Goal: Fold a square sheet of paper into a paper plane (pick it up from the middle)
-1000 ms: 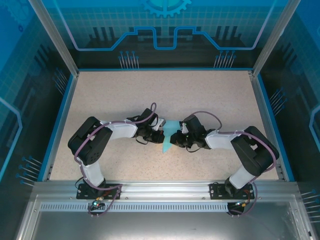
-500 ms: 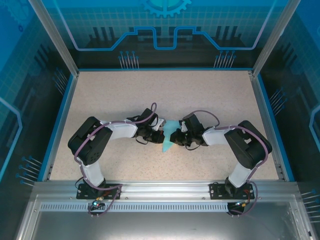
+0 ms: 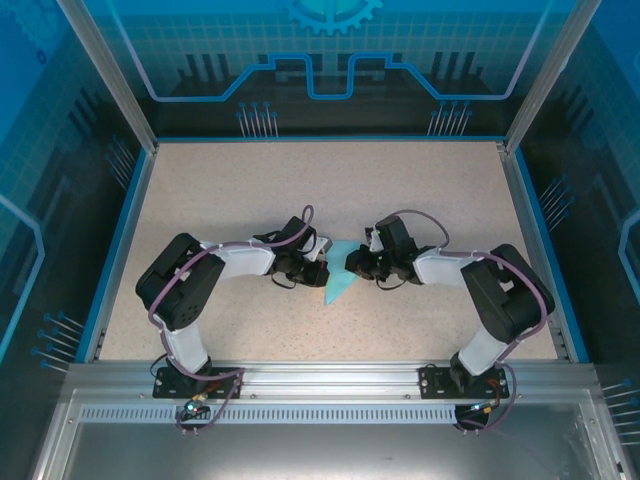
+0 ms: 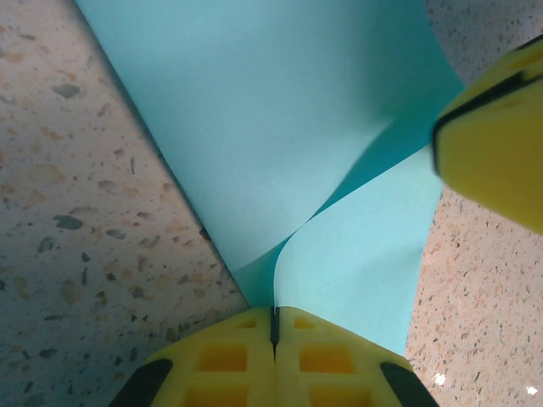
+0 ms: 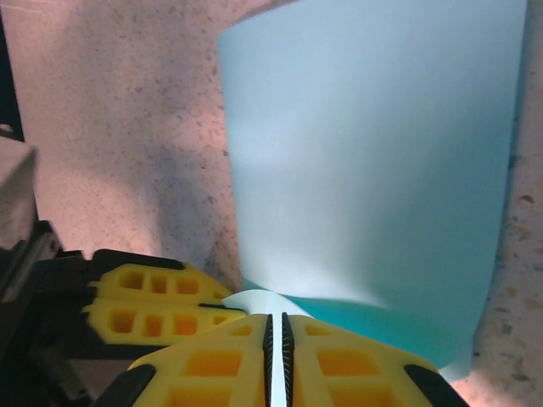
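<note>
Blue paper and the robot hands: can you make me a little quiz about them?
1. True or false: the left hand is shut on the blue paper.
2. Where on the table is the paper? A) between the left hand and the right hand B) at the far edge C) in a near corner
3. Fill in: the hands' fingers are coloured ____.
Key: 1 true; 2 A; 3 yellow.
</note>
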Tool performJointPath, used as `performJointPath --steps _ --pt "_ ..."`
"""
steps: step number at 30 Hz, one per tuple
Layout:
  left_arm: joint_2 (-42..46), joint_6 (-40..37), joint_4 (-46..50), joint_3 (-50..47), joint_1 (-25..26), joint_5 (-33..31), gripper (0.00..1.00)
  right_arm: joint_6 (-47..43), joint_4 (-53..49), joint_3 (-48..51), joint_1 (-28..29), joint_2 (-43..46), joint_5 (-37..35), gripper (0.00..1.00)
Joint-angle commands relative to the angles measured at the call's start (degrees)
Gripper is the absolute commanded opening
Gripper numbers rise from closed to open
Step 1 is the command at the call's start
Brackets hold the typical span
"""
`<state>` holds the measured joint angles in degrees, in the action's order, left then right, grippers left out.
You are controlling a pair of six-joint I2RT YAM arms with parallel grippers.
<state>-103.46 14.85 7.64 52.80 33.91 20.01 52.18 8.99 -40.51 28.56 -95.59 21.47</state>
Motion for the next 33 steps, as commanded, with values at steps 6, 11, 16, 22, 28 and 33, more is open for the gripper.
performJointPath --steps 6,11,16,22,28,33 --pt "-3.0 -1.2 2.3 -0.5 0.4 -0.4 0.0 -0.5 -1.3 3.5 -1.2 -4.2 -1.9 0.14" --pt "-3.2 -1.5 2.6 -0.4 0.4 -0.5 0.0 -2.2 -3.6 0.9 -1.8 0.1 -0.1 0.15" --pt "-3.2 -1.5 2.6 -0.5 0.4 -0.3 0.0 -4.2 -6.4 -1.8 -3.8 2.2 0.0 0.15" --pt "-3.3 -1.4 2.6 -0.2 0.4 -0.2 0.0 -4.7 -6.0 -2.7 -4.4 -1.5 1.2 0.15" --pt "-3.1 -1.4 3.1 0.2 0.4 0.0 0.0 -4.2 -6.0 -1.0 -4.0 -4.7 -0.8 0.15" --pt "-2.6 -1.4 3.4 0.2 0.4 0.3 0.01 -4.8 -6.1 -0.5 -4.0 -4.4 -1.3 0.15"
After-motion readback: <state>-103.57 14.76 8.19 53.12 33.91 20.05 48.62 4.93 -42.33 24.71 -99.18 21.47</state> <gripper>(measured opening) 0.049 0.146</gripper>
